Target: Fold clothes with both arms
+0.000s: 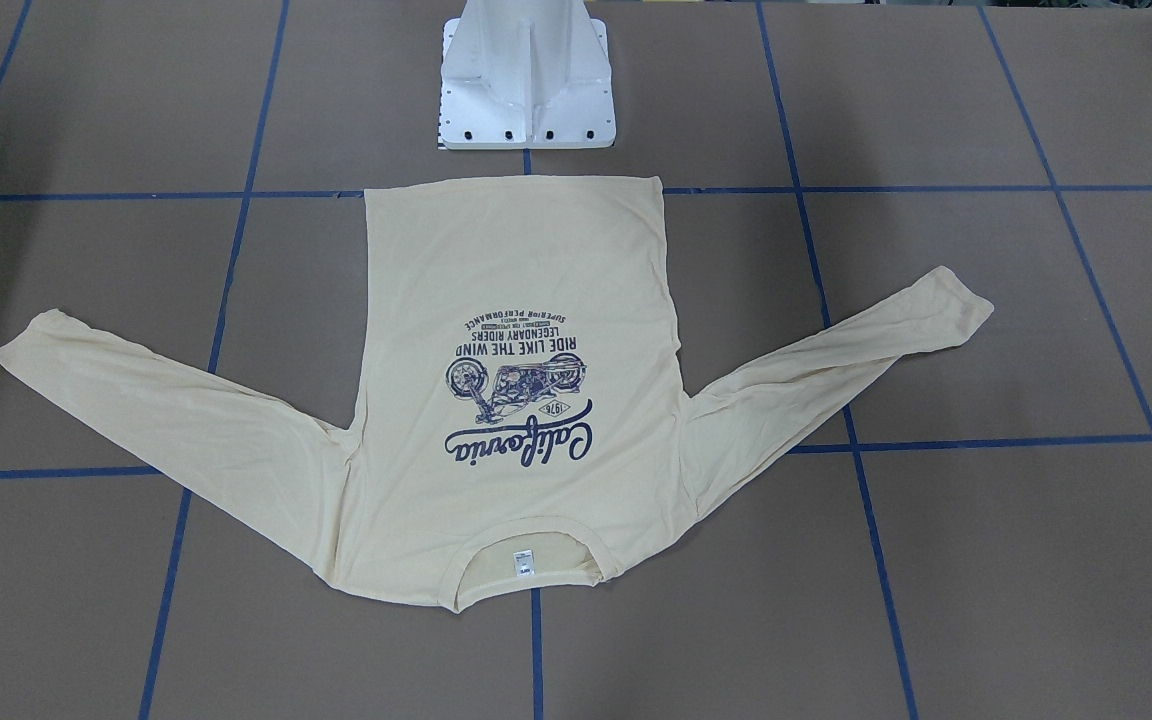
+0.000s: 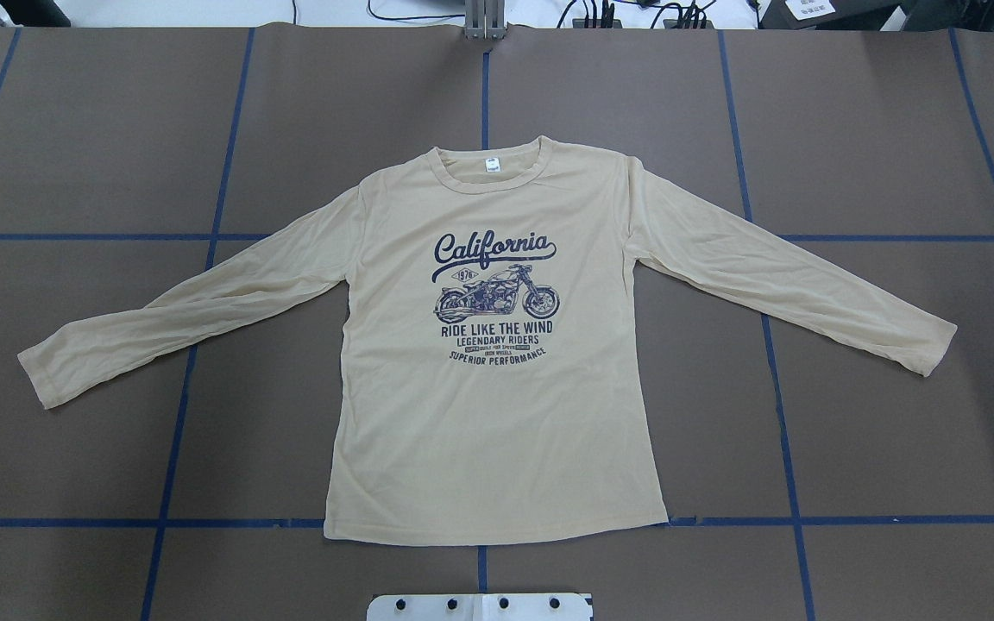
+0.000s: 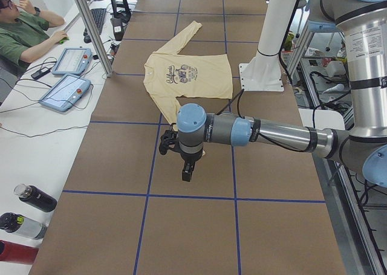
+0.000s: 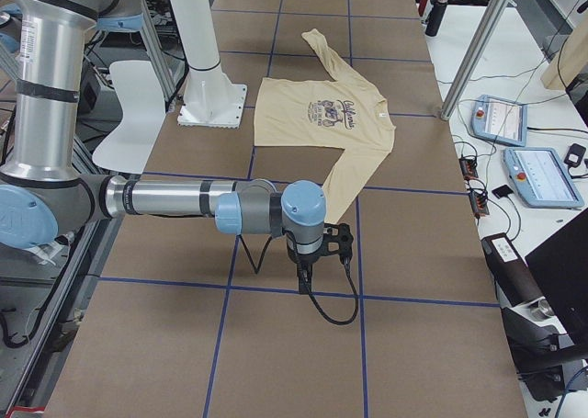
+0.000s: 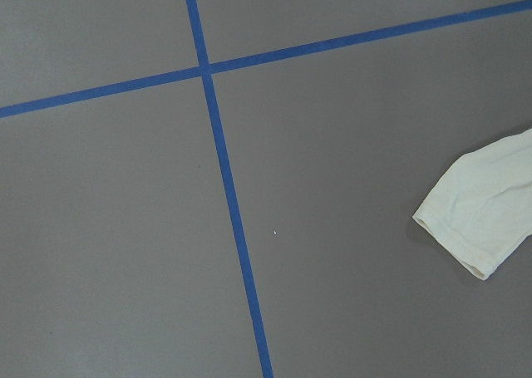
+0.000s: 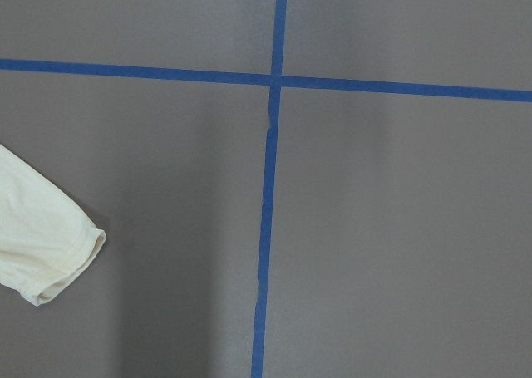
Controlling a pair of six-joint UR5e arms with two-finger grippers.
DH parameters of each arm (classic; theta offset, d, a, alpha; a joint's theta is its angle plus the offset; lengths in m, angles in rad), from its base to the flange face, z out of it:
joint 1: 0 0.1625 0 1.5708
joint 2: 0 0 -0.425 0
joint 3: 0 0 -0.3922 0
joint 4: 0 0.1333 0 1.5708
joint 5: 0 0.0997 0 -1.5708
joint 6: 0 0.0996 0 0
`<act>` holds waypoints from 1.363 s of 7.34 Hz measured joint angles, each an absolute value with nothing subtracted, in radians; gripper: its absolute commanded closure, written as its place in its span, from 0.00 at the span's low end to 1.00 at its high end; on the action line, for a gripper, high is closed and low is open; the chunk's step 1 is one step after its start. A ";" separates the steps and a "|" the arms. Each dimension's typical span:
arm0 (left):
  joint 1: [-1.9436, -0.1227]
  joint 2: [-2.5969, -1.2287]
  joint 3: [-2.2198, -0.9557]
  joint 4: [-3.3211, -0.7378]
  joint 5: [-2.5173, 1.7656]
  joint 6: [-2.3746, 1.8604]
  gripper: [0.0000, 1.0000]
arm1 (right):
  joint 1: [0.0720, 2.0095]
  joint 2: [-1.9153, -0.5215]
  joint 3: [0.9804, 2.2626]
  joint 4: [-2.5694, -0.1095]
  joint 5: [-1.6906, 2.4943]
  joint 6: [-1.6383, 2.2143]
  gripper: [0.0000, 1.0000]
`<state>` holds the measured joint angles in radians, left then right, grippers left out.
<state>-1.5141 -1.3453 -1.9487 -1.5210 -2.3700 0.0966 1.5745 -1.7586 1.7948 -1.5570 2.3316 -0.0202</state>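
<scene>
Shirt (image 2: 497,414) lies flat, print up, mid-table (image 2: 74,129). Risk: the thin knit drags or bunches if your two arms lift unevenly. Collar points away from the robot, hem toward it; the body's long axis runs that way, sleeves splayed sideways. Left gripper (image 3: 187,171) and right gripper (image 4: 303,276) hang past the sleeve ends, touching nothing; can't tell their opening.

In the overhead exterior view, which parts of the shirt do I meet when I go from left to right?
cuff on the robot's left → navy California print → cuff on the robot's right, all on one shirt.
</scene>
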 measured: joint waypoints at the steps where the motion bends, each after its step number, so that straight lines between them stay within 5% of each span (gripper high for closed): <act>1: -1.514 -1.346 -1.952 -1.521 -2.370 0.097 0.00 | 1.574 -1.759 1.794 -1.557 2.332 -0.020 0.00; 10: -1.514 -1.429 -2.040 -1.576 -2.353 0.188 0.00 | 1.532 -1.717 1.797 -1.499 2.352 0.036 0.00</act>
<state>-1.5139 -1.4290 -2.0403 -1.5761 -2.3528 0.1883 1.5319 -1.7165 1.7969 -1.4992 2.3517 0.0358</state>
